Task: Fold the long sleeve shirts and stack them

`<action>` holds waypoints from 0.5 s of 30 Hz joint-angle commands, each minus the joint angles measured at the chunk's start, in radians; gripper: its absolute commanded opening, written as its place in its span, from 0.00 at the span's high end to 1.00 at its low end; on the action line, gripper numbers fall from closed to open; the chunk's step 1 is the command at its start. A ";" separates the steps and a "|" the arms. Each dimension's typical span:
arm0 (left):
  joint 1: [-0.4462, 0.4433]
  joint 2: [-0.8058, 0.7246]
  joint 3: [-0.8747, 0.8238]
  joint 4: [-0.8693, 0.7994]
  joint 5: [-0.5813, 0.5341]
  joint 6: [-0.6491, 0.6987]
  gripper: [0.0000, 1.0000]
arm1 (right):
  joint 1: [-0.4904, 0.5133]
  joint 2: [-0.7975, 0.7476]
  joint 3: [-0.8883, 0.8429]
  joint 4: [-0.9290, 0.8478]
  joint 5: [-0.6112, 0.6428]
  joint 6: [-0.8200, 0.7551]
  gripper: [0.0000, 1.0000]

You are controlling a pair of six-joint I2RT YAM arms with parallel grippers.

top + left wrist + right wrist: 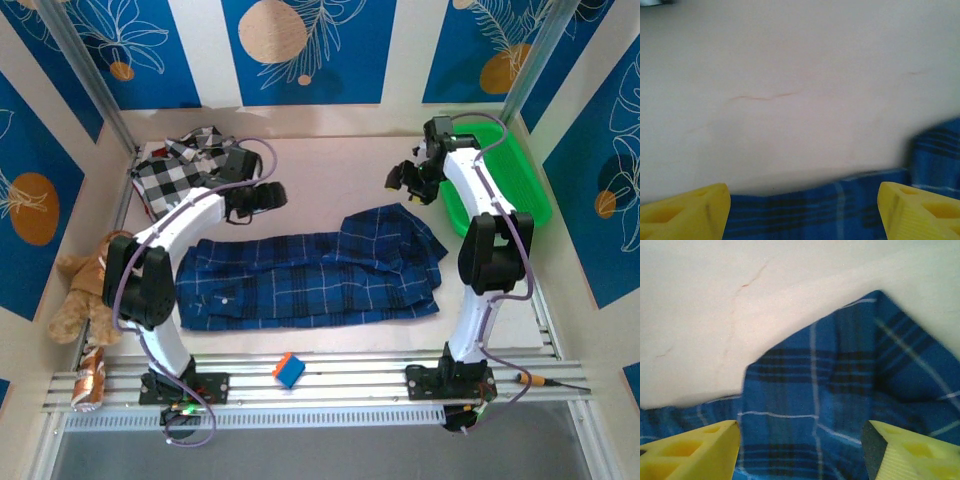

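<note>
Blue plaid shirt point(320, 275) lies spread along the bench point(330, 165), its right part rumpled. Above its far edge hover the left tool point(264, 196) and right tool point(402, 178), the left open, the right part open, both empty, probably lined up to take that edge for a fold. Checked shirt point(185, 175) lies crumpled far left, apart.

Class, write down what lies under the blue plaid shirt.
The blue plaid shirt lies on the pale table, which shows beyond its far edge. Anything directly beneath the cloth is covered and cannot be seen.

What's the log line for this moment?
blue plaid shirt: laid out mid-table | checked shirt: bunched far-left | left gripper: open, empty | right gripper: part open, empty
</note>
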 commanded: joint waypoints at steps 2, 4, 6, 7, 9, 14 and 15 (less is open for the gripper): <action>-0.113 0.032 0.045 0.054 0.097 -0.029 0.22 | -0.015 0.029 -0.020 -0.053 0.084 -0.104 0.42; -0.156 0.055 0.046 0.077 0.108 -0.047 0.22 | -0.027 -0.007 -0.096 -0.027 0.070 -0.095 0.46; -0.188 0.078 0.044 0.099 0.121 -0.066 0.22 | -0.034 -0.051 -0.183 0.009 0.033 -0.093 0.49; -0.207 0.092 0.045 0.105 0.126 -0.070 0.22 | -0.035 -0.072 -0.220 0.022 0.030 -0.093 0.51; -0.228 0.112 0.051 0.110 0.128 -0.078 0.23 | -0.039 -0.107 -0.285 0.035 0.025 -0.090 0.55; -0.249 0.143 0.041 0.145 0.143 -0.103 0.23 | -0.057 -0.198 -0.442 0.073 -0.002 -0.062 0.60; -0.252 0.148 0.044 0.146 0.146 -0.102 0.23 | -0.058 -0.209 -0.468 0.084 -0.012 -0.059 0.60</action>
